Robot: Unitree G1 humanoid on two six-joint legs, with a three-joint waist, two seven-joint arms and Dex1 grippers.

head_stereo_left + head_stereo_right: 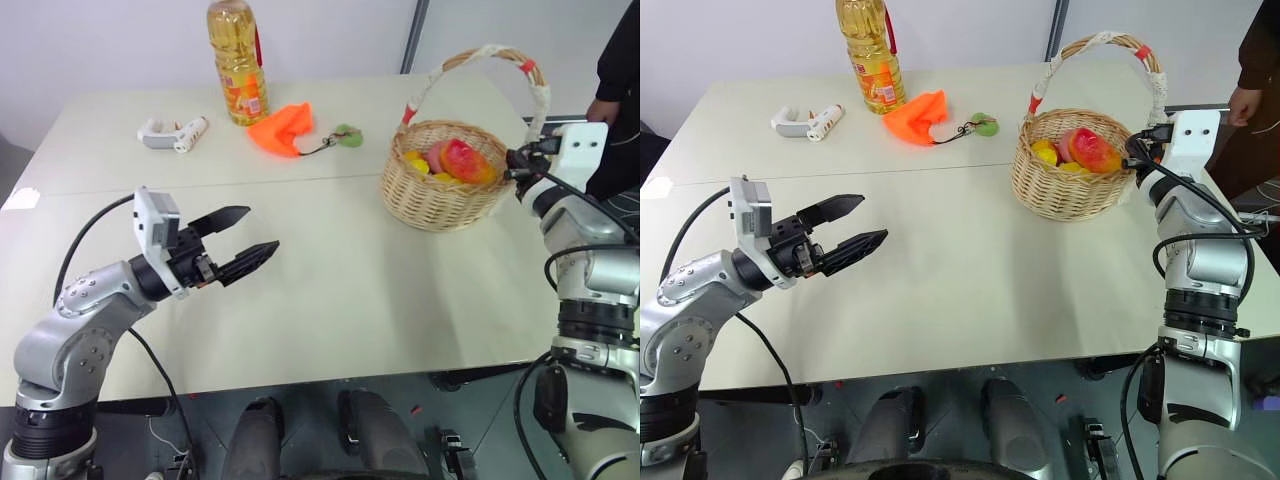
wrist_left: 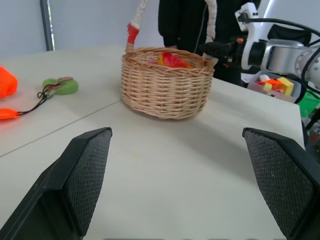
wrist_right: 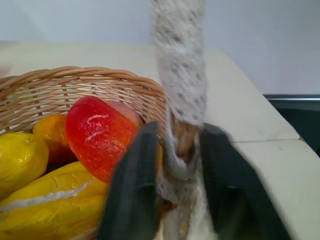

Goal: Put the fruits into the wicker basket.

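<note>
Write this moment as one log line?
fruits: mango, peach in wicker basket | right gripper: jaws around basket handle base | left gripper: open, holding nothing

wicker basket: we see rough woven cane
mango: glossy skin
worktop: smooth, matt
tool fingers: we see textured matt pads

We see a pale cream table (a seam crosses it) with a white wall behind and dark floor below it.
</note>
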